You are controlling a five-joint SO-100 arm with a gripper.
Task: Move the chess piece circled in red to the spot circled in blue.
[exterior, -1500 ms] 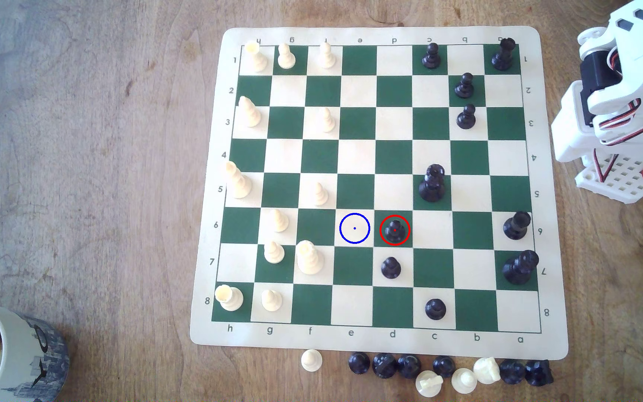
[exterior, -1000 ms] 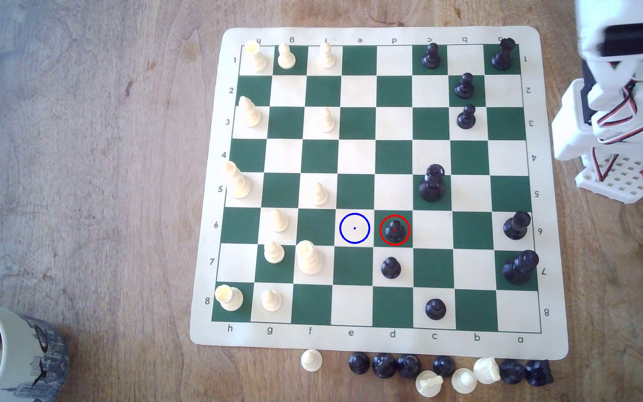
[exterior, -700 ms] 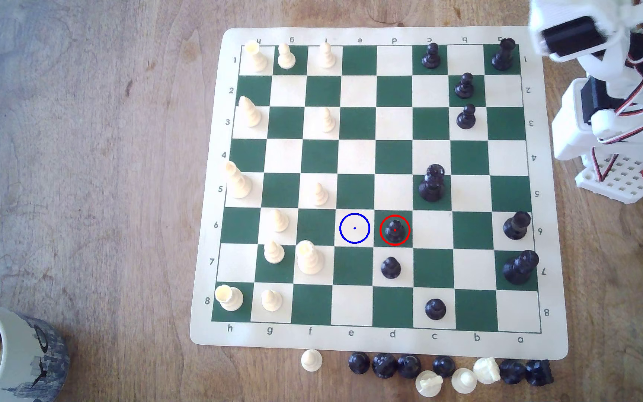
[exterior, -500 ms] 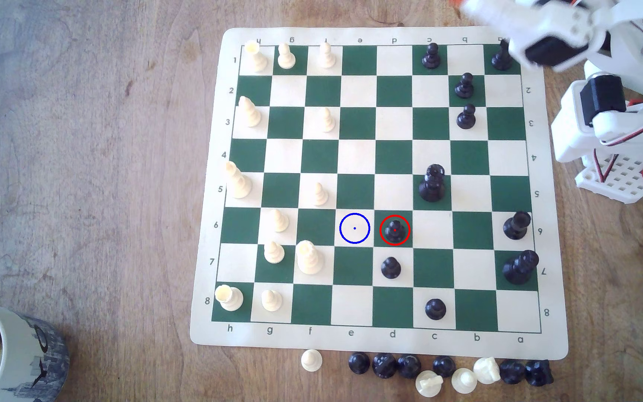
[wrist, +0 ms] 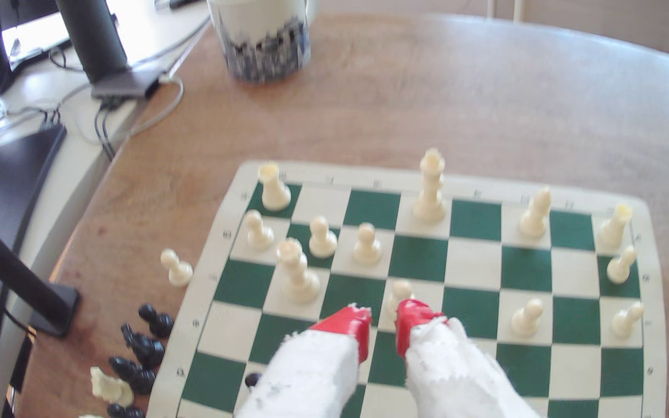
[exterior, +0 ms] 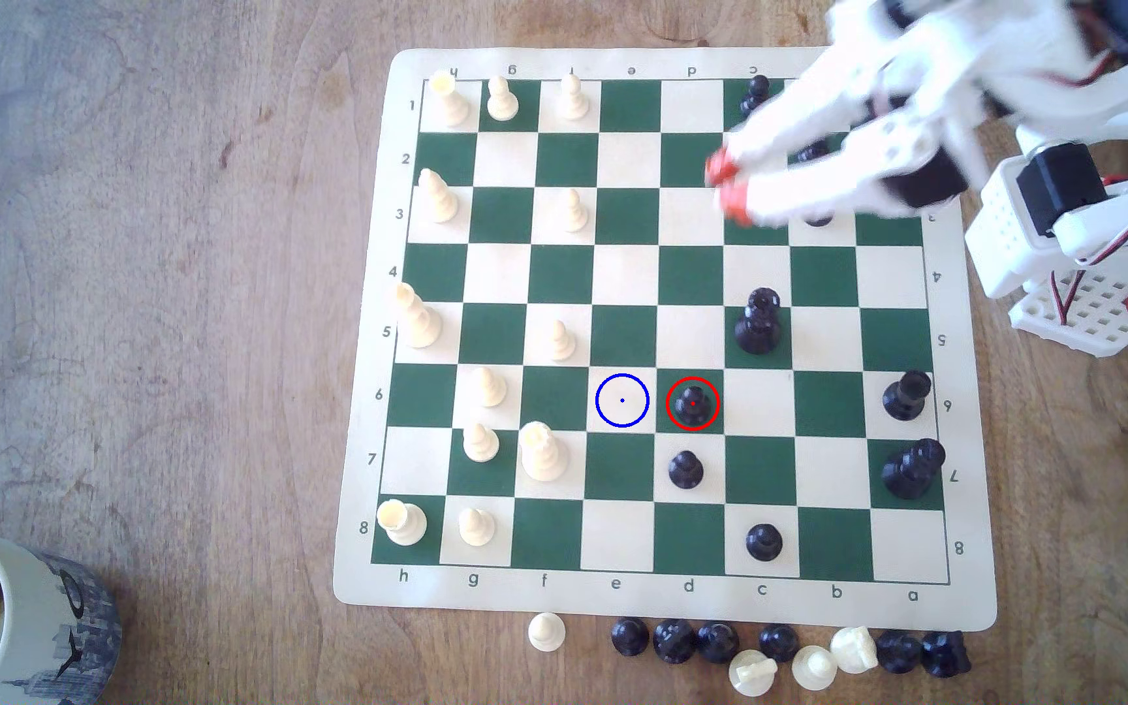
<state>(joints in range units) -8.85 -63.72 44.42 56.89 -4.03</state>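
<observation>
The black pawn (exterior: 692, 403) stands upright inside the red ring on a dark green square, in row 6 of the board (exterior: 968, 474). One square toward the exterior view's left lies the cream spot (exterior: 622, 400), bare inside its blue ring. My gripper (exterior: 726, 184) hovers over the board's upper right part, several squares from the pawn, and is blurred. Its red fingertips (wrist: 345, 323) stand a little apart with nothing between them, so my gripper (wrist: 383, 325) is open. The white arm covers black pieces near the board's top right corner.
A tall black crowned piece (exterior: 758, 322) stands between my gripper and the pawn. Another black pawn (exterior: 685, 469) sits one row below the ringed one. Cream pawns (exterior: 560, 339) stand nearby. Captured pieces (exterior: 751, 651) line the board's lower edge. A mug (exterior: 19, 617) stands at bottom left.
The arm has unfolded from the exterior view's right edge and swung left over the board's top right corner, bringing the red fingertips into view. No piece has moved.
</observation>
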